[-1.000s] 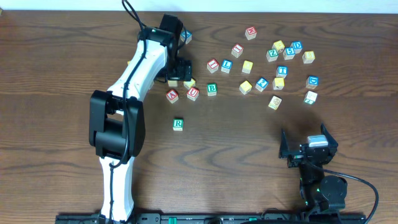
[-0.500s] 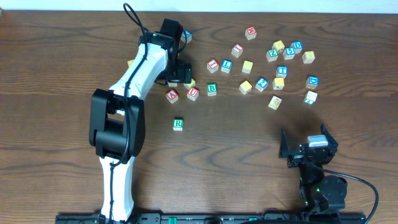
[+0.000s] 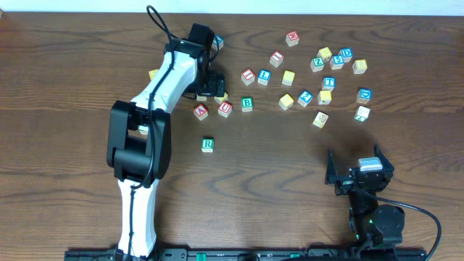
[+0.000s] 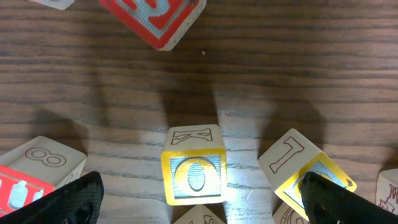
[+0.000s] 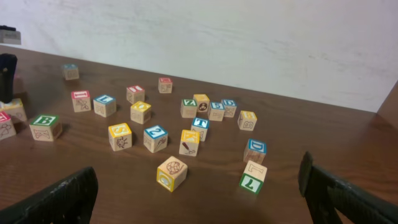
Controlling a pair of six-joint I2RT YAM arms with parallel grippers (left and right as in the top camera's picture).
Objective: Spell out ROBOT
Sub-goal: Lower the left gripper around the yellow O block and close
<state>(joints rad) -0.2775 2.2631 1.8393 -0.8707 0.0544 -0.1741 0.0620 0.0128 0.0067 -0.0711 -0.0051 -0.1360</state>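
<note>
At the near edge of the table (image 3: 275,167), the right gripper (image 3: 355,161): jaws spread wide, nothing between them, well apart from every block. Farther out, alone on bare wood, the green R block (image 3: 207,145), reading upright from above, by the look of it the first letter of the word already laid down. Beyond that, beside the red-lettered cubes (image 3: 225,109), the green B block (image 3: 247,104), untouched. Just past it, the left gripper (image 4: 210,200), jaws wide and empty, hovering over the yellow O block (image 4: 194,176), one fingertip on either side and clear of both faces. Judged as the reach for the second letter, not yet a grasp.

From the left wrist view: O face toward the camera, a K on the face beyond it, sides square to the jaws and in line with the wood grain. A cube, so no long axis to speak of; either pair of opposite faces good for pinching.

Next: come straight down, close on the two side faces, lift, set down just right of the R with the O showing. Worth watching: a tilted yellow block (image 4: 305,169) just beside the right fingertip, and a block marked 8 (image 4: 46,160) near the left one.

Farthest off, to the right, the blue T block (image 3: 328,82) and another yellow block (image 3: 288,77), its letter too small to read
</note>
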